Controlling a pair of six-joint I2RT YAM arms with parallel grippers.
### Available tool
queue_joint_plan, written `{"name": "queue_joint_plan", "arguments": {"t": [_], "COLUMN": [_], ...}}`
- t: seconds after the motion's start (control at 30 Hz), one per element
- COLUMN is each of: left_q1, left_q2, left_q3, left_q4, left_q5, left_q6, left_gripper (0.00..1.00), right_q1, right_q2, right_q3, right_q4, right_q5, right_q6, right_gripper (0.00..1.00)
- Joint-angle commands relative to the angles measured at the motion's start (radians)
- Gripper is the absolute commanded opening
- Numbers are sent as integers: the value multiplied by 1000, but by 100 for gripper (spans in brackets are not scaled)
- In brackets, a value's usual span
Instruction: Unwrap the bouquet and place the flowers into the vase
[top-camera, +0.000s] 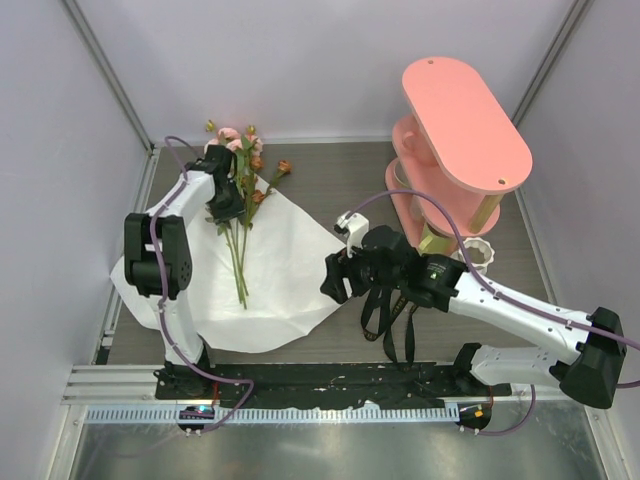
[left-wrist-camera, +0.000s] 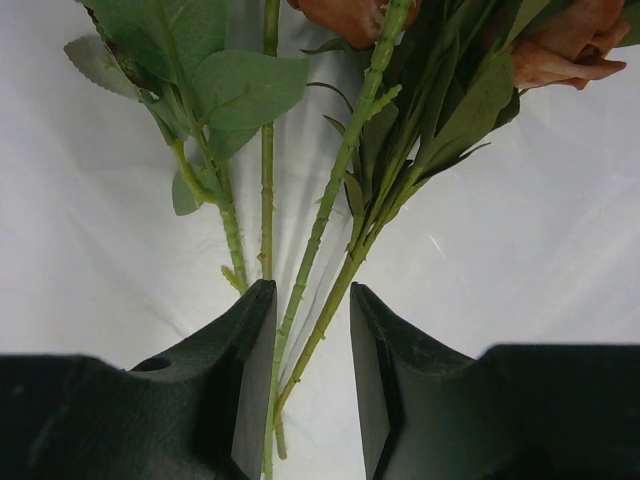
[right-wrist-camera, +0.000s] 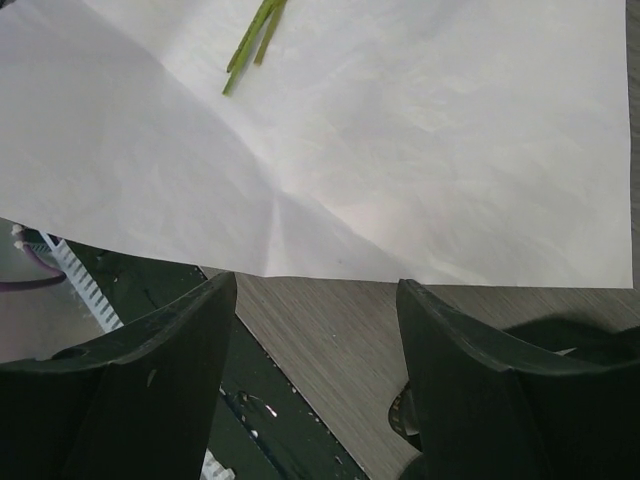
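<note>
The flowers (top-camera: 241, 200) lie flat on the white paper (top-camera: 290, 270), at the far left of the table (top-camera: 350, 180). The paper is spread out, and the black ribbon (top-camera: 395, 325) is off, down by the right arm. So the unwrapping looks done. No flower is in the vase (top-camera: 480, 252) yet, so that part is all left to do.

The left gripper (left-wrist-camera: 312, 300) is down over the green stems. Its jaws are partly apart, with stems in the gap, but they do not squeeze them yet. The right gripper (right-wrist-camera: 315, 285) is spread wide and holds nothing, above the near right edge of the paper.

The vase stands on the right, well apart from the flowers, just beside the pink shelf (top-camera: 465, 120). The right arm is between the flowers and the vase and may get in the way.
</note>
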Motion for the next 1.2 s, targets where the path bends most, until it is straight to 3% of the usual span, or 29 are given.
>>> {"name": "queue_joint_plan", "arguments": {"t": [0.0,0.67,0.77,0.9,1.17], "left_q1": [0,-63,-71,-89,-91], "left_q2": [40,97,90,-11,-318], "left_q3": [-10,1,1,-25,-178], "left_q4": [32,15,14,32,127], "left_q5": [-3,-164,-163,-187,-226], "left_q6": [22,94,100,105,80], "left_gripper": [36,17,9,0,0], "right_q1": [3,4,3,3,3], "right_q2": [-26,-13,-16,-17,-17], "right_q3": [-31,-94,-90,-73,-41], "right_q4": [-7,36,32,23,-17], "right_q5": [41,41,47,47,92], "right_q6": [-20,20,23,34,36], "right_gripper": [71,71,71,71,72]}}
